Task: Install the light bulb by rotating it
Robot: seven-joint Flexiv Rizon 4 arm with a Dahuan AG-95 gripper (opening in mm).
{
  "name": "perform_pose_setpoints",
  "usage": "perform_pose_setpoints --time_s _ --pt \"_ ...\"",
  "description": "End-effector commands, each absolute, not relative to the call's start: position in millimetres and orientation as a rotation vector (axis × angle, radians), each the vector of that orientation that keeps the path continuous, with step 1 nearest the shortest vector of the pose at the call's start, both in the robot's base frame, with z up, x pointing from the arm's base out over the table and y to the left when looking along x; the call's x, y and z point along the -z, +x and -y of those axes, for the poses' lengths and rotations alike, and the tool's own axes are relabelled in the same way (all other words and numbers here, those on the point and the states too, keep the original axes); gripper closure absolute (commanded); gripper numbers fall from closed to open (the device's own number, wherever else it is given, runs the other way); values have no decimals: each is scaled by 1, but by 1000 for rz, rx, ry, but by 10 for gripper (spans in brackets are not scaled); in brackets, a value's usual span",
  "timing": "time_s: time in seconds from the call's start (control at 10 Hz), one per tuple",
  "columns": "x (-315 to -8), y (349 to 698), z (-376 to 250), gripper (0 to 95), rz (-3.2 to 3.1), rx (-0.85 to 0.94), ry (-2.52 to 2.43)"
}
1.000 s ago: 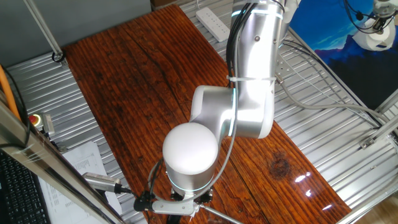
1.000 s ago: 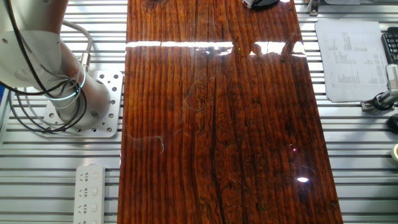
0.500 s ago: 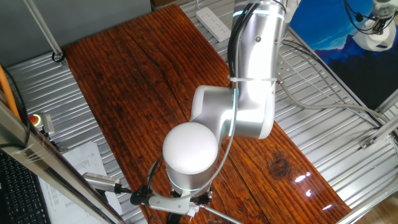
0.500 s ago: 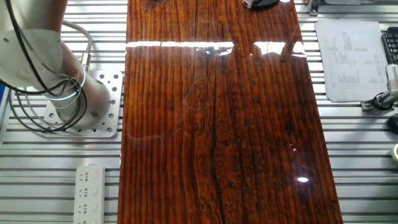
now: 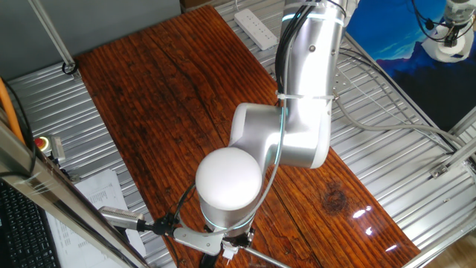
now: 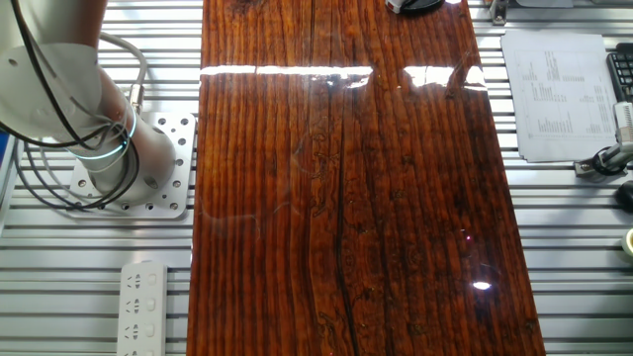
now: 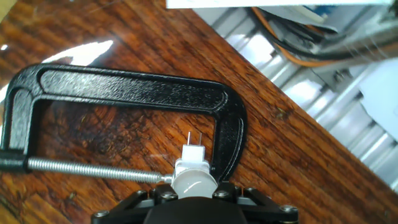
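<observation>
In the hand view the light bulb is small and white, with a pale base and two thin pins pointing away from me. My gripper is shut on its dome, and only the black finger block with its screws shows along the bottom edge. The bulb hangs well above the wooden table, over a black C-clamp, with the clamp's screw tip showing right beside its base. No socket shows. In one fixed view the arm's white joint cap hides only part of the gripper and bulb.
A white power strip lies at the table's far end, near the arm base. Printed sheets and a red button sit on the slatted metal bench beside the wooden board. Orange and dark cables run off the table's edge.
The white bracket under the joint cap has swung round bit by bit in one fixed view, and the arm's upper link has shifted slightly right. The other fixed view is unchanged.
</observation>
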State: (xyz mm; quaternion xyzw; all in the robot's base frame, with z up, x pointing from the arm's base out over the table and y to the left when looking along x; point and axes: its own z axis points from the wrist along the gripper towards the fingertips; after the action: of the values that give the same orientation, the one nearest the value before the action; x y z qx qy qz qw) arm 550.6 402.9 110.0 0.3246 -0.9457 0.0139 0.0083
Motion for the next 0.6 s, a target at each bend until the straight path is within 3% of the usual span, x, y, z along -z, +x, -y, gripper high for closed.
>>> perform_pose_setpoints --time_s 0.1,0.6 --pt "-110 551 -403 760 2978 -70 917" --pt "-110 551 -402 760 3040 -89 699"
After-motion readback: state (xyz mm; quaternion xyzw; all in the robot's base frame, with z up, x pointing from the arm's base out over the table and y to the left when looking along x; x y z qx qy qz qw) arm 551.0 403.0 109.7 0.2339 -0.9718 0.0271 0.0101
